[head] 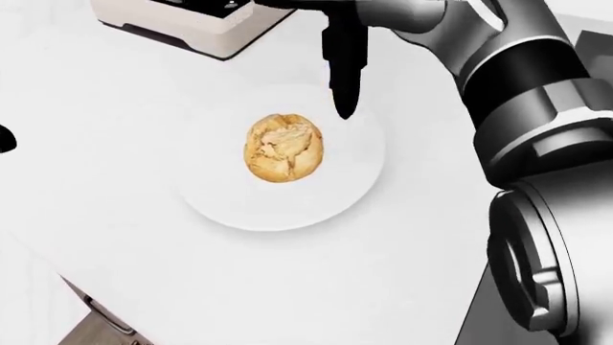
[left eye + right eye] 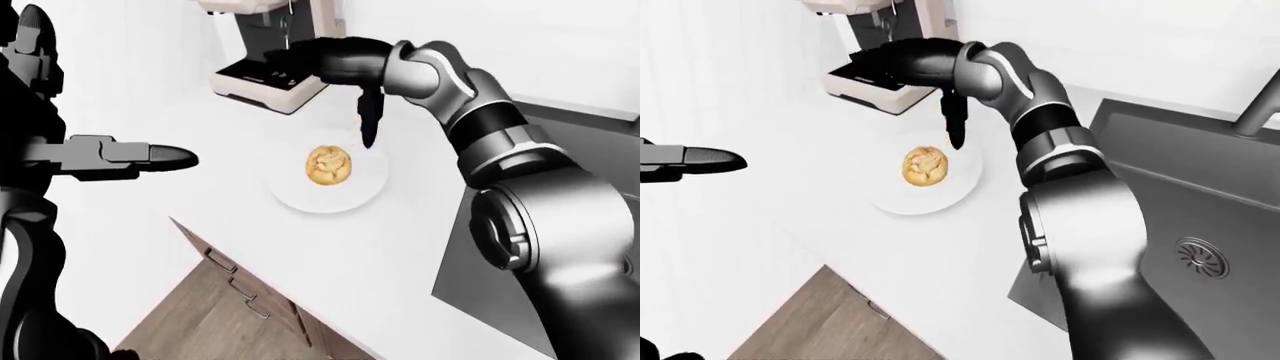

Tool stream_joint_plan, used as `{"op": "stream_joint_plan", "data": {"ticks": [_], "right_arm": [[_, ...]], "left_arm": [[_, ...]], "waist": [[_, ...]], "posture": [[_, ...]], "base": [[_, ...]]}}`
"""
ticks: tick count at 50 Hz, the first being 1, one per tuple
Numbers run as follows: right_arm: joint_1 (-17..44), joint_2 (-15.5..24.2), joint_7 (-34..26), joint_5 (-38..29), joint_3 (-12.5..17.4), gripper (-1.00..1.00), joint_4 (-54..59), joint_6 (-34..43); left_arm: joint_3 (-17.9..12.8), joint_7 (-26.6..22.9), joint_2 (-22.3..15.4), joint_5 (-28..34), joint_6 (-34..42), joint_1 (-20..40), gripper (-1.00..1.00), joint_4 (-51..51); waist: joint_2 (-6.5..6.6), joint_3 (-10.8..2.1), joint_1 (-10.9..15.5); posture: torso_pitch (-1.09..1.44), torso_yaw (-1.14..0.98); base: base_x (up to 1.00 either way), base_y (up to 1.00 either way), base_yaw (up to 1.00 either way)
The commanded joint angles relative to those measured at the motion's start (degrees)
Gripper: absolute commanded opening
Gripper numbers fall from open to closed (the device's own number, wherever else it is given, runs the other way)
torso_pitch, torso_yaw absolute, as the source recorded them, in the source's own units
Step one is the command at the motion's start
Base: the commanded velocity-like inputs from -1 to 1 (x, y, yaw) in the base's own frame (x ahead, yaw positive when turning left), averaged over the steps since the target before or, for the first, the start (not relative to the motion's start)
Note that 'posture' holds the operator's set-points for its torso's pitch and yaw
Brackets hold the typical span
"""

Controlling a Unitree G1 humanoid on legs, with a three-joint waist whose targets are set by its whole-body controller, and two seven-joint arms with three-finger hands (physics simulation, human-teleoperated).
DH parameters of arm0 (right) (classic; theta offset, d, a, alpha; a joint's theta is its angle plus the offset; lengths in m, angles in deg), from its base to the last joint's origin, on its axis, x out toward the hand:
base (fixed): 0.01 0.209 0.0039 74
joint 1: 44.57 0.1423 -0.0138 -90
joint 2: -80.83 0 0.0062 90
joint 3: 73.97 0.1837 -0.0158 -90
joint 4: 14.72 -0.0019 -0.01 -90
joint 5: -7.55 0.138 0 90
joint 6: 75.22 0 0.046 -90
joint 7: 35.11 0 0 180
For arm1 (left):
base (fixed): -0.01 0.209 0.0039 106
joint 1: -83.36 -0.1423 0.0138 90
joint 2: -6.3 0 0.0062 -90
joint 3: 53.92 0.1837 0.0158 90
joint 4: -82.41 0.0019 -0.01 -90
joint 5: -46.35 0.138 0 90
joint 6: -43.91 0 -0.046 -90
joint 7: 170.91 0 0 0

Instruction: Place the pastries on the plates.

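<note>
Now the golden-brown, cracked round pastry (image 1: pixel 284 147) sat alone near the middle of the flat round white plate (image 1: pixel 354 183), on the white countertop (image 1: pixel 124 208). Nothing gripped it.

Right hand (image 2: pixel 345 71): black, three-fingered, raised at the plate's far edge. Fingers spread and empty; one long finger (image 1: pixel 342 68) hung straight down, its tip above the plate's far-right rim, clear of the pastry. The other fingers were mostly cut off at the top of the head view, so their exact spread could not be judged well there.

Left hand (image 2: pixel 130 156): stretched out level at the left of the left-eye view, well apart from the plate, nothing in it. Fingers looked extended, though whether fully open I could not tell for sure.

Cream-coloured coffee machine with dark drip tray (image 2: pixel 262 71) stood just beyond the plate on the far side. Steel sink basin (image 2: pixel 1200 217) lay to the right.

Key relation: the pastry lay below and to the near-left of the right hand's hanging finger, so the right hand was plainly the nearer one. Pastry roughly round, no real long axis. Judgement: this pastry counted as placed; no other pastry or plate showed in these views, so the coming move probably called for the hand to draw clear without its finger brushing the pastry.
</note>
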Motion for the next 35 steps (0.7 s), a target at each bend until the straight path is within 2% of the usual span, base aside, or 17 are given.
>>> {"op": "stream_joint_plan", "data": {"ticks": [1, 8, 16, 23, 29, 35], "right_arm": [[3.1, 1.0, 1.0, 3.9, 1.5, 1.00, -2.3, 2.3], [5.4, 2.4, -0.7, 11.8, 4.0, 1.00, -3.3, 10.4], [6.8, 4.9, -1.8, 19.5, 4.7, 1.00, -4.8, 18.4], [8.7, 6.2, 0.8, 27.4, 6.9, 1.00, -6.3, 32.9], [8.9, 8.4, 2.5, 31.0, 6.2, 1.00, -7.7, 40.8], [7.4, 10.8, 2.9, 34.3, 6.4, 1.00, -9.2, 43.5]], "left_arm": [[-0.8, 0.3, -0.9, 0.4, -1.3, 1.2, 1.00, -0.6], [0.1, 0.5, -0.6, 0.9, -1.7, 1.5, 1.00, 0.2], [0.1, 0.1, -0.7, 1.2, -1.6, 1.7, 1.00, 0.3], [-0.2, -0.5, -1.7, 1.0, -0.4, 2.6, 1.00, 0.4], [0.1, -0.5, -1.9, 1.2, -0.3, 2.7, 1.00, 0.7], [0.1, -0.8, -1.9, 1.6, -0.9, 2.3, 1.00, 1.3]], "waist": [[0.11, -1.52, 0.0], [-0.06, -1.37, 0.2], [-0.21, -1.23, 0.3], [-0.24, -1.19, 0.5], [-0.18, -1.02, 0.8], [-0.25, -1.00, 1.0]], "posture": [[0.00, 0.30], [0.00, 0.30], [0.00, 0.30], [0.00, 0.30], [0.00, 0.30], [0.00, 0.30]], "base": [[0.00, 0.00, 0.00], [0.00, 0.00, 0.00], [0.00, 0.00, 0.00], [0.00, 0.00, 0.00], [0.00, 0.00, 0.00], [0.00, 0.00, 0.00]]}}
